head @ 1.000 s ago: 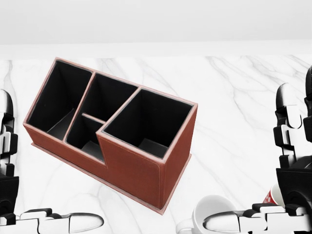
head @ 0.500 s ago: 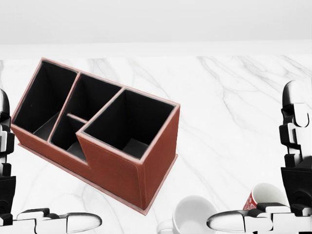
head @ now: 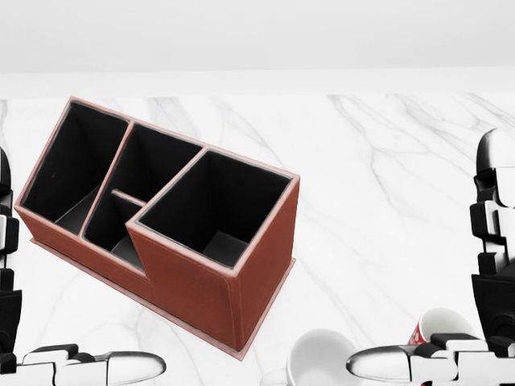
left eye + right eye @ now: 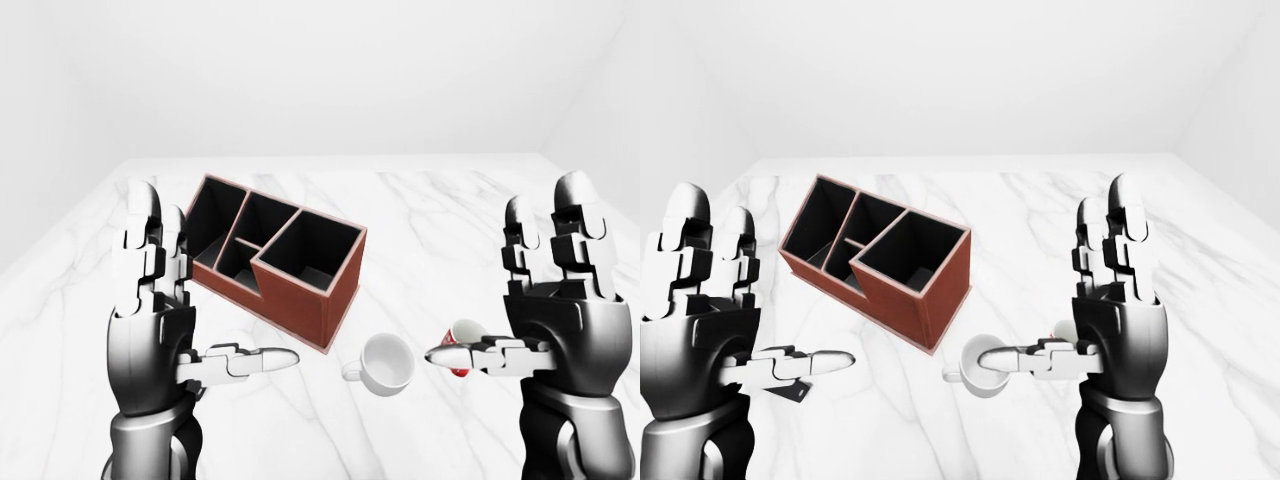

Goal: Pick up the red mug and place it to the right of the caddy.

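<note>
The red mug [image 3: 434, 326], white inside, sits on the marble table at the bottom right of the head view, partly hidden behind my right thumb. It also shows in the left-eye view [image 4: 464, 335]. The brown caddy [image 3: 165, 229] with black compartments stands up and to the left of the mug, set at an angle. My right hand [image 4: 522, 312] is open, fingers upright and thumb pointing left just above the red mug, not touching it. My left hand [image 4: 188, 312] is open and empty, below and left of the caddy.
A white mug [image 4: 386, 362] stands between the caddy and the red mug, its handle pointing left. The marble table [image 3: 378, 161] stretches on to the right and above the caddy up to a white wall.
The whole head view has shifted: the caddy slid left and then slightly down, and both mugs came further into view. The camera moved. Both hands stay open.
</note>
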Motion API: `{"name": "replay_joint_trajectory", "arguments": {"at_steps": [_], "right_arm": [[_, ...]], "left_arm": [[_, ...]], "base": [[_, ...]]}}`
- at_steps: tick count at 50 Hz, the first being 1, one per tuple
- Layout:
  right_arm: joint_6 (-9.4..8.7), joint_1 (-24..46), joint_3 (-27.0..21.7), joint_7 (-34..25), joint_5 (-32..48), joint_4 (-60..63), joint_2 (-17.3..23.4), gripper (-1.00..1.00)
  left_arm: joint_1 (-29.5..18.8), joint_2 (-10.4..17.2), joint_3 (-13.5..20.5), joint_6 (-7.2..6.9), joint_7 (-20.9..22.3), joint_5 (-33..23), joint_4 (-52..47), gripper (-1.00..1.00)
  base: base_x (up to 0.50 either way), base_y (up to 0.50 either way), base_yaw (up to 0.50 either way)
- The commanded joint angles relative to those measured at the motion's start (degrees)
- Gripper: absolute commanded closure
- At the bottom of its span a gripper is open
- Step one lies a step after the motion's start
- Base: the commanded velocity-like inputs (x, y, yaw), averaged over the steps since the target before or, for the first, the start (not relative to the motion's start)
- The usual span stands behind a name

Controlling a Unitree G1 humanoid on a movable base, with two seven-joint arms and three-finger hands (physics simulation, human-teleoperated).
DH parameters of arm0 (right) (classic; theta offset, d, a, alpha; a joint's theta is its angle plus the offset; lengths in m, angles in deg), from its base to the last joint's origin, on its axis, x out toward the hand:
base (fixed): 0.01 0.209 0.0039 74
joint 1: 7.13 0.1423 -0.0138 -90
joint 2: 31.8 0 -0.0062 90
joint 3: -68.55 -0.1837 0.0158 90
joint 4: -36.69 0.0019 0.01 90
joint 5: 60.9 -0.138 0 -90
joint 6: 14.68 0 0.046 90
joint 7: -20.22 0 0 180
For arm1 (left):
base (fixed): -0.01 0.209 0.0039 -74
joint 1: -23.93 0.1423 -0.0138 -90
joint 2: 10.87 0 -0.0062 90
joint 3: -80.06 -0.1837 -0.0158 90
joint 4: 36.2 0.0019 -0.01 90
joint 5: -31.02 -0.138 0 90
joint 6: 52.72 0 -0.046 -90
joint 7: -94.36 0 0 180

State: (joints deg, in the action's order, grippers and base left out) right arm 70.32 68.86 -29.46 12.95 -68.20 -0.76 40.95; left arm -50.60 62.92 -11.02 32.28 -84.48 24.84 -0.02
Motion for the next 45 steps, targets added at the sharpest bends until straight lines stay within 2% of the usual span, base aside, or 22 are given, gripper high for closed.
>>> {"name": "replay_joint_trajectory", "arguments": {"at_steps": [1,6,12,14,15,18,19,20,22,24,25,26,28,29,32,33,34,37,39,40,41,45], "right_arm": [[0.0,2.1,-0.3,1.9,1.2,-3.9,-0.1,-1.0],[0.0,3.0,-2.2,2.8,0.3,-2.4,0.0,-1.0],[0.0,4.7,-10.3,3.9,-5.6,6.2,0.5,-1.0],[0.0,5.1,-14.5,3.9,-6.3,7.4,2.8,-1.0],[0.0,5.0,-16.9,4.2,-10.3,7.4,5.1,-1.0],[0.0,2.6,-23.4,10.1,-22.7,7.4,16.5,-1.0],[0.0,1.3,-28.4,12.6,-31.2,7.4,22.1,-1.0],[0.0,0.6,-31.1,15.2,-35.9,7.4,25.9,-1.0],[0.0,-1.2,-40.4,17.2,-44.7,7.4,33.5,-1.0],[0.0,-2.3,-45.9,17.2,-48.6,7.4,37.2,-1.0],[0.0,-2.3,-50.9,15.5,-51.0,7.4,39.7,-1.0],[0.0,-1.7,-53.5,14.3,-52.1,7.4,40.6,-1.0],[0.0,-0.7,-54.2,13.7,-52.2,7.4,40.6,-1.0],[0.0,-0.3,-58.0,11.2,-53.5,7.4,42.6,-1.0],[0.0,2.5,-61.9,5.5,-51.2,7.4,45.1,-1.0],[0.0,3.6,-60.6,1.1,-41.9,7.4,46.0,-1.0],[0.0,4.8,-59.1,-2.8,-34.9,7.4,45.2,-1.0],[0.0,9.3,-62.1,-10.4,-34.2,7.4,46.1,-1.0],[0.0,8.5,-59.7,-16.3,-26.2,7.4,45.0,-1.0],[0.0,6.1,-59.0,-28.4,-16.6,6.6,49.9,-1.0],[0.0,9.3,-57.2,-32.7,-10.8,6.5,48.8,-1.0],[0.0,16.3,-52.1,-32.7,4.7,6.6,44.4,-1.0]], "left_arm": [[-1.6,-0.2,-0.1,0.0,-1.0,-0.3,4.5,-1.0],[-1.7,-0.1,-0.4,0.0,-1.0,-0.4,4.7,-1.0],[-1.8,-0.2,0.3,0.0,-0.8,0.1,5.2,-1.0],[-1.7,-0.2,-0.2,0.0,-1.0,-0.2,5.4,-1.0],[-1.9,-0.2,-0.3,0.0,-1.1,-0.3,5.6,-1.0],[-1.9,-0.1,-0.3,0.0,-1.1,-0.2,6.0,-1.0],[-1.8,-0.1,-0.3,0.0,-1.0,0.0,5.4,-1.0],[-1.6,-0.1,-0.2,0.0,-0.9,0.1,5.0,-1.0],[-1.4,-0.2,-0.2,0.0,-0.9,0.3,4.6,-1.0],[-1.7,-0.1,0.0,0.0,-0.7,0.4,4.1,-1.0],[-1.8,-0.1,0.1,0.0,-0.7,0.4,4.0,-1.0],[-1.6,-0.2,0.1,0.0,-0.7,0.5,4.1,-1.0],[-1.6,-0.2,0.1,0.0,-0.7,0.6,4.1,-1.0],[-1.6,-0.1,0.2,0.0,-0.6,0.7,3.5,-1.0],[-1.4,-0.2,0.1,0.0,-0.6,0.6,3.3,-1.0],[-1.3,-0.2,0.0,0.0,-0.6,0.6,3.3,-1.0],[-1.5,-0.2,-0.1,0.0,-0.7,0.5,3.0,-1.0],[-1.6,-0.2,-0.3,0.0,-0.8,0.4,4.1,-1.0],[-1.7,-0.1,0.2,0.0,-0.7,0.8,4.5,-1.0],[-1.8,-0.2,0.2,0.0,-0.7,0.7,3.4,-1.0],[-1.5,-0.2,0.3,0.0,-0.7,0.8,3.4,-1.0],[-1.8,-0.2,0.8,0.0,-0.4,0.9,2.5,-1.0]], "base": [[0.0,0.0,0.0],[0.0,0.0,0.0],[0.0,0.0,0.0],[0.0,0.0,0.0],[0.0,0.0,0.0],[0.0,0.0,0.0],[0.0,0.0,0.0],[0.0,0.0,0.0],[0.0,0.0,0.0],[0.0,0.0,0.0],[0.0,0.0,0.0],[0.0,0.0,0.0],[0.0,0.0,0.0],[0.0,0.0,0.0],[0.0,0.0,0.0],[0.0,0.0,0.0],[0.0,0.0,0.0],[0.0,0.0,0.0],[0.0,0.0,0.0],[0.0,0.0,0.0],[0.0,0.0,0.0],[0.0,0.0,0.0]]}}
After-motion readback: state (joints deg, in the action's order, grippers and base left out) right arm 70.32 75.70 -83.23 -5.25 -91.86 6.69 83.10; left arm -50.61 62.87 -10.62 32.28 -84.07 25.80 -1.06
